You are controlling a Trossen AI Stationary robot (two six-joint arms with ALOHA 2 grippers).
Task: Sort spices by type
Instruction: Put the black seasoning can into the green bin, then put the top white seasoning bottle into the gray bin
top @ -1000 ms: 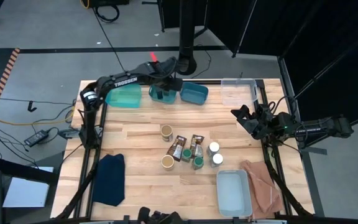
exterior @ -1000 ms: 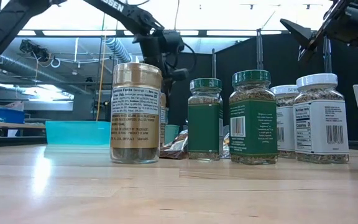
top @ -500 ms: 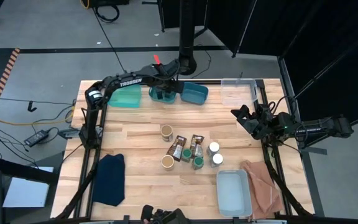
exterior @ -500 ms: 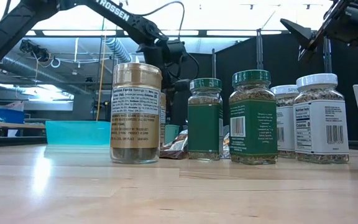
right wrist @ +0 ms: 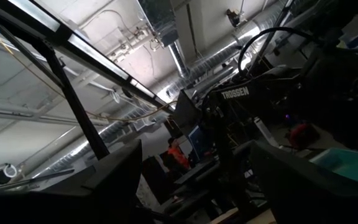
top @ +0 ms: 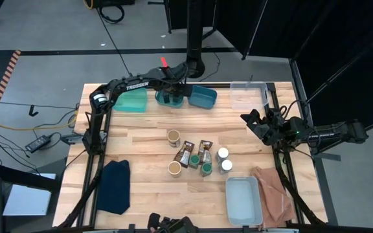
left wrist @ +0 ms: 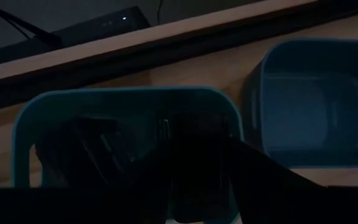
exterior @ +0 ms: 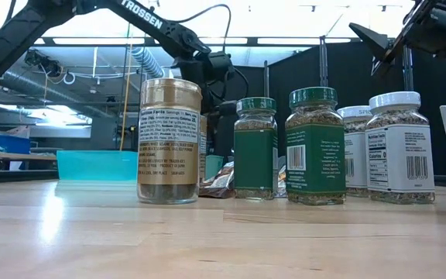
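Left claw [top: 173, 92] down in middle bin [top: 162, 97], grip state unclear; jars [top: 173, 136] nearer, rigid, slick, light — grab round body.

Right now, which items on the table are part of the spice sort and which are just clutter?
Job:
tan-topped jars
brown packets
green-lidded jars
white-lidded jars
left gripper over the middle teal bin

Lying about:
dark blue cloth
tan cloth
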